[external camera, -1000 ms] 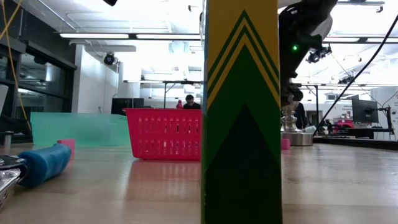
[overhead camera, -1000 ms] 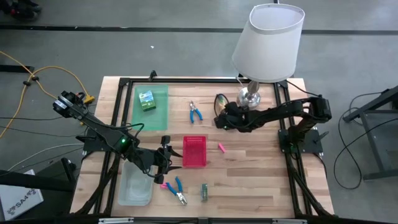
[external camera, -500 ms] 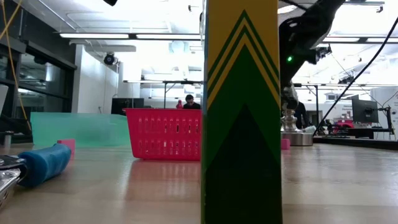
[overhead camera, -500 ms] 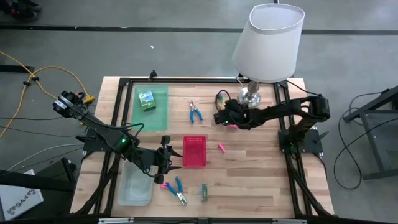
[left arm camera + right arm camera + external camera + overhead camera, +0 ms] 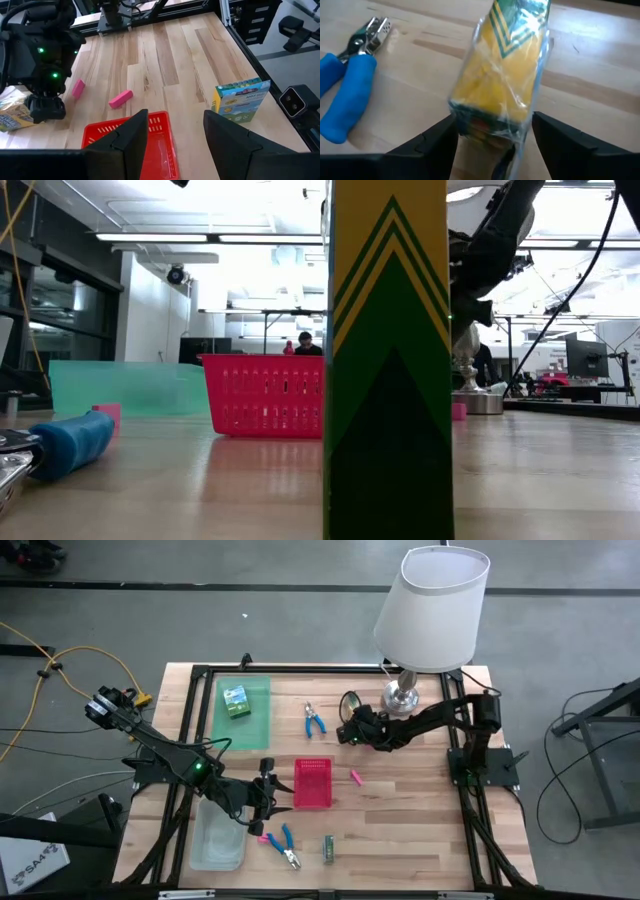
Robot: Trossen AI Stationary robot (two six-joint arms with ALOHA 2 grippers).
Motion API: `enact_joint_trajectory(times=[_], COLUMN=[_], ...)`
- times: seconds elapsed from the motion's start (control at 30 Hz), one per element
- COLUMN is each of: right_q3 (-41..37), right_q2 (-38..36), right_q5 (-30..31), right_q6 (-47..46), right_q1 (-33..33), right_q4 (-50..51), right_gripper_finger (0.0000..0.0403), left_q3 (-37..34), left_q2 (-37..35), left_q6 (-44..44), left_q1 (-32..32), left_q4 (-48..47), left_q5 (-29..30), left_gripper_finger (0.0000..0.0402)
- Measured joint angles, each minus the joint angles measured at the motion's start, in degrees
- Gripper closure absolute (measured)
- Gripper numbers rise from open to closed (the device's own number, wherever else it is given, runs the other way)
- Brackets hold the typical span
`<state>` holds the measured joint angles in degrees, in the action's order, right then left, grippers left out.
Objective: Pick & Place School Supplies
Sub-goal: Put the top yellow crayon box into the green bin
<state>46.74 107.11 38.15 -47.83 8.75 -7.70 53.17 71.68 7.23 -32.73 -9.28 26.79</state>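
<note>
Yellow-and-green cardboard fills our right wrist view: a plastic-wrapped box (image 5: 500, 75) sits between the right claw (image 5: 347, 730) fingers, which are still closing on it, its long axis running away from the wrist. From above, that claw hangs over the worktop (image 5: 400, 830) just beside the blue-handled tool (image 5: 314, 721), near the lamp (image 5: 430, 610). We judge the drop-off comes next; the red basket (image 5: 312, 783) lies nearer than the green tray (image 5: 258, 718). Our left claw (image 5: 266, 792) waits with fingers apart and empty, just beside the basket.
</note>
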Motion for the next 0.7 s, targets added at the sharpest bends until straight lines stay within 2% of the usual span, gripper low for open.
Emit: enact_joint_trajectory(times=[0.7], right_q3=[0.0], right_q2=[0.0], right_q5=[0.4], right_q6=[0.1], right_q1=[0.0], right_q4=[-0.5], right_gripper_finger=[0.0288], left_q3=[0.0], left_q2=[0.0], left_q6=[-0.2], left_q1=[0.0], left_q4=[0.2], left_q5=[0.0], left_gripper_finger=[0.0219])
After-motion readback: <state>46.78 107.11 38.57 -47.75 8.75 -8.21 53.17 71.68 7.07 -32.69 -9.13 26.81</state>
